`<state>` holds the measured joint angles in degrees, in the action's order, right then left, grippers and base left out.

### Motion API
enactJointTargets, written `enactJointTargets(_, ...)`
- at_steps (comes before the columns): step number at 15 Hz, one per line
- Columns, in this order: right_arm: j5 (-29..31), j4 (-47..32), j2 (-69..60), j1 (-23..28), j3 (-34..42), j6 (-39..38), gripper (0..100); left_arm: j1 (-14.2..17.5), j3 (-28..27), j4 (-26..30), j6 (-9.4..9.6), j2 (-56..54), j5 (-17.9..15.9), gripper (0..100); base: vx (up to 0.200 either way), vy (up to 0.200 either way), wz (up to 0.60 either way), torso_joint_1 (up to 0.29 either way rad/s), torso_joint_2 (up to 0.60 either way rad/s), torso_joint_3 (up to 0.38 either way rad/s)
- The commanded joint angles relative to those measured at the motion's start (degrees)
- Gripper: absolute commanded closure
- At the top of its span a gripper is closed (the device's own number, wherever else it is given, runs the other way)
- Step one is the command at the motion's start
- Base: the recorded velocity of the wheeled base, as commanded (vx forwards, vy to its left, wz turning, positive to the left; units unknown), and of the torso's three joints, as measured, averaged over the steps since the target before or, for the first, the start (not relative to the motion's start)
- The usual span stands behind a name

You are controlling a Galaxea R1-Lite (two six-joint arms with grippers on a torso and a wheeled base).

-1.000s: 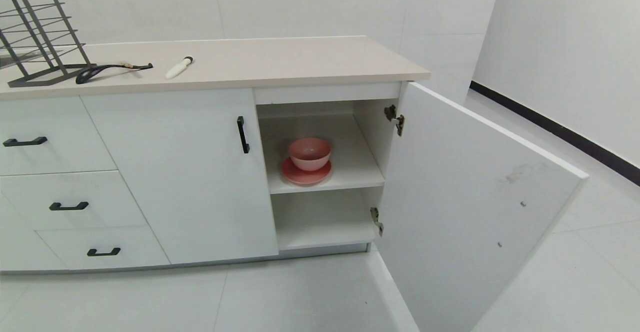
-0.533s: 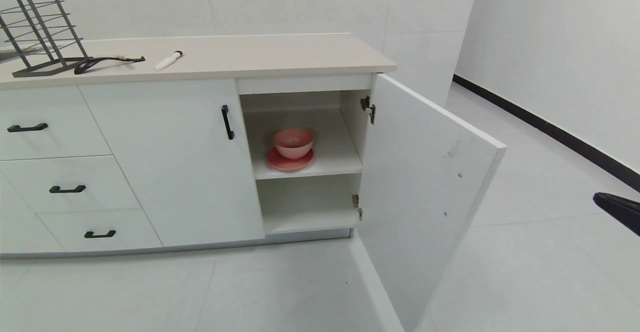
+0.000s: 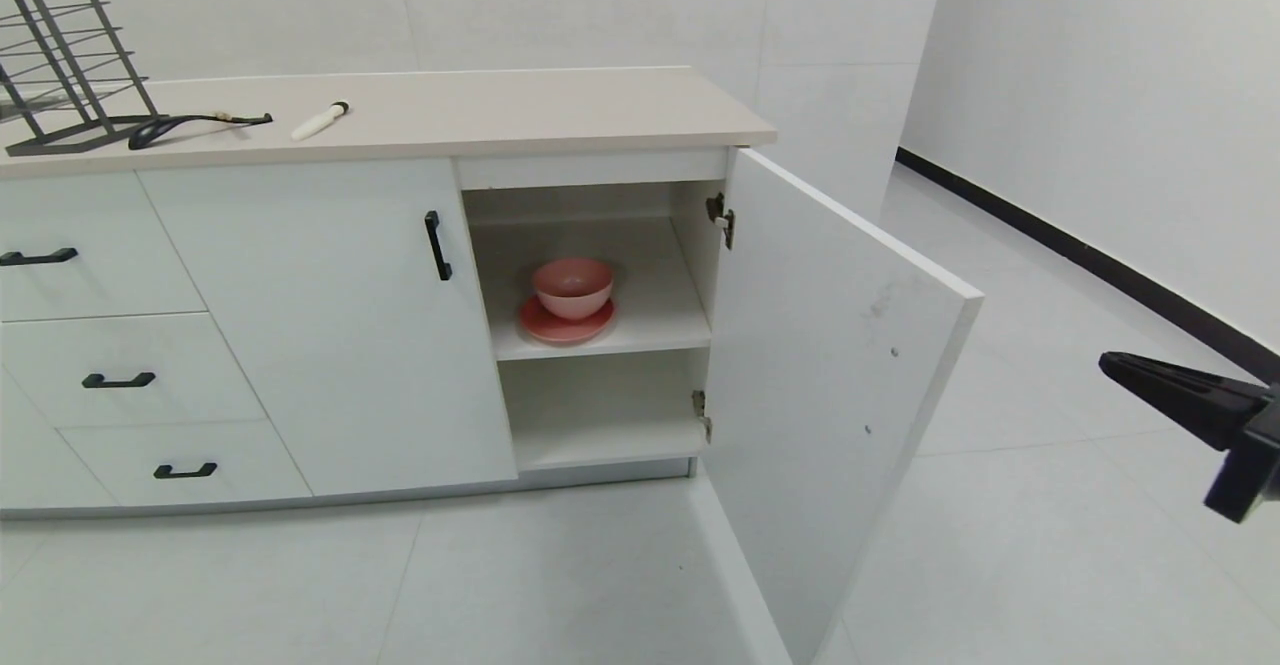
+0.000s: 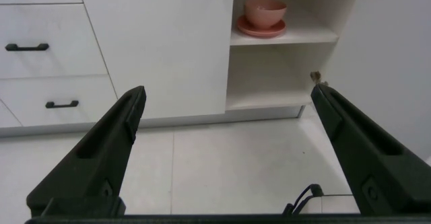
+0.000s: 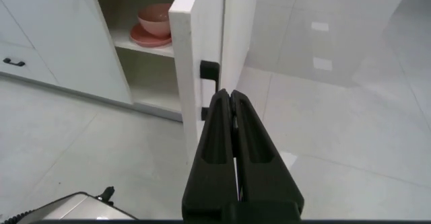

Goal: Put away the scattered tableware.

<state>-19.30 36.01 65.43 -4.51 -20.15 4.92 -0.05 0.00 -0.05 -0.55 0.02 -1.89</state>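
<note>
A pink bowl (image 3: 572,287) sits on a red plate (image 3: 566,325) on the upper shelf of the open cabinet (image 3: 600,345). On the countertop (image 3: 520,115) lie a black ladle (image 3: 190,126) and a white-handled utensil (image 3: 318,122). My right gripper (image 3: 1113,365) hangs shut and empty over the floor, right of the open door (image 3: 830,365); in the right wrist view its tips (image 5: 231,96) point at the door's edge (image 5: 199,62) and black handle (image 5: 209,69). My left gripper (image 4: 227,93) is open and empty, well above the floor, facing the bowl (image 4: 265,11) and plate (image 4: 261,29).
A black wire rack (image 3: 60,55) stands at the counter's far left. Drawers with black handles (image 3: 118,380) fill the cabinet's left side, beside a shut door (image 3: 330,325). The lower shelf (image 3: 600,435) holds nothing. A wall with a black skirting (image 3: 1090,265) runs along the right.
The head camera has drawn back and shifted, so the cabinet looks smaller and further left. My right gripper has come into the head view from the right edge.
</note>
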Motion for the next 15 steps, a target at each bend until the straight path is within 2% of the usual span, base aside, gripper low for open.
enactJointTargets(1, -0.48, 3.19, 7.52, 0.2, -0.24, 0.26, 100, 0.05, 0.0, -0.04, 0.02, -0.02, -0.04, 0, 0.0, 0.0, 0.0, 0.0, 0.0, 0.0)
enactJointTargets(5, -1.36, 14.53, 17.45, 0.12, -0.68, 0.26, 100, 0.05, 0.0, -0.04, 0.02, -0.02, -0.04, 0, 0.0, 0.0, 0.0, 0.0, 0.0, 0.0)
enactJointTargets(7, -1.36, 16.46, 19.48, 0.12, -1.03, 0.26, 100, 0.05, 0.0, -0.04, 0.02, -0.02, -0.04, 0, 0.0, 0.0, 0.0, 0.0, 0.0, 0.0)
enactJointTargets(8, -1.36, 19.98, 22.29, -0.15, -1.12, 0.26, 100, 0.05, 0.0, -0.04, -0.07, -0.02, -0.04, 0, 0.0, 0.0, 0.0, 0.0, 0.0, 0.0)
enactJointTargets(15, -1.36, 21.29, 24.4, -1.2, -2.61, 0.26, 100, 0.14, 0.0, -0.04, 0.02, -0.02, -0.04, 0, 0.0, 0.0, 0.0, 0.0, 0.0, 0.0)
